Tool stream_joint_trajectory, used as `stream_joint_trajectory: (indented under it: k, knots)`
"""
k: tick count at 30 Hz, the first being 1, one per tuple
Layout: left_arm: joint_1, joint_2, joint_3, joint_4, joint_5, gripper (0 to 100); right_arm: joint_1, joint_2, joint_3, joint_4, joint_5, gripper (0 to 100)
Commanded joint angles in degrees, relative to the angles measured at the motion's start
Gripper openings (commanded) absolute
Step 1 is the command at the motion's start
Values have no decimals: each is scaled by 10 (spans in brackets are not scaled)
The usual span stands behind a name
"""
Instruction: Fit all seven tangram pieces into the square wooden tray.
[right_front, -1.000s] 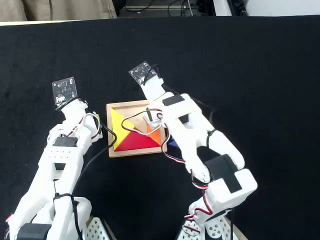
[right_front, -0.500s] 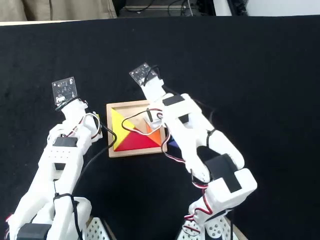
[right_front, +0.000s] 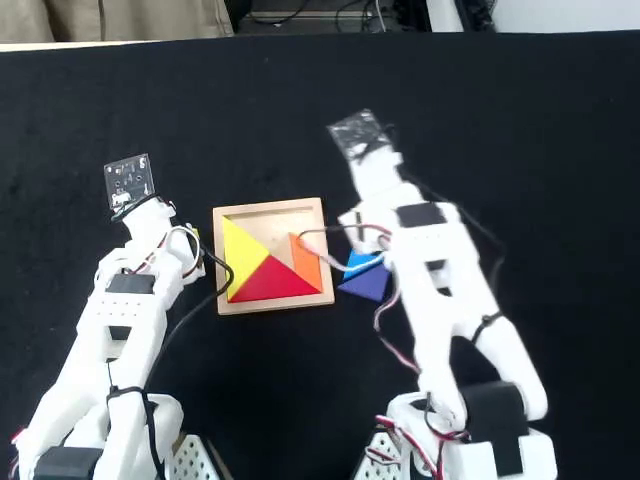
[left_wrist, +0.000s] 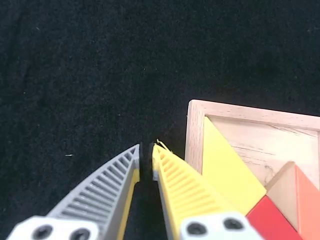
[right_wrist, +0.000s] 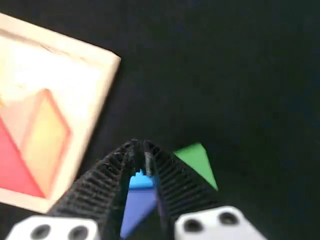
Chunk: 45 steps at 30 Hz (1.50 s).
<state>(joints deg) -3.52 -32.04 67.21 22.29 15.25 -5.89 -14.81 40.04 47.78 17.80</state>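
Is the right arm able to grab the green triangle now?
Probably yes: the green triangle lies uncovered just beside the right gripper, with nothing between them, though its shut jaws must open first.

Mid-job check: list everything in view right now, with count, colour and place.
wooden tray: 1, pale wood, middle of the table between the arms
yellow triangle: 1, yellow, in the tray, left part
red triangle: 1, red, in the tray, near edge
orange piece: 1, orange, in the tray, right part
dark blue triangle: 1, dark blue, on the cloth just right of the tray
light blue piece: 1, light blue, touching the dark blue triangle
green triangle: 1, green, on the cloth beside the blue pieces
cloth: 1, black, covers the table
left pincer: 1, yellow and grey, shut, just outside the tray's rim
right pincer: 1, black, shut, over the blue pieces
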Motion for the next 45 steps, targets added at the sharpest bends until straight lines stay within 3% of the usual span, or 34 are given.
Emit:
stream_joint_trajectory:
  k: [1, 10, 20, 26, 30, 45]
  knots:
    - [9, -14, -2, -11, -4, 62, 53, 22, -65, 59, -7, 178]
    - [10, -14, -2, -11, -4, 62, 55, 228, -206, 107, -2, 194]
    - [10, -14, -3, -11, -4, 62, 55, 227, -231, 163, 15, 201]
    - [10, -14, -3, -11, -4, 62, 55, 232, -211, 148, 36, 330]
    - [10, -14, -3, -11, -4, 62, 54, 233, -173, 119, 101, 312]
    - [10, -14, -3, -11, -4, 62, 55, 270, -190, 140, 136, 271]
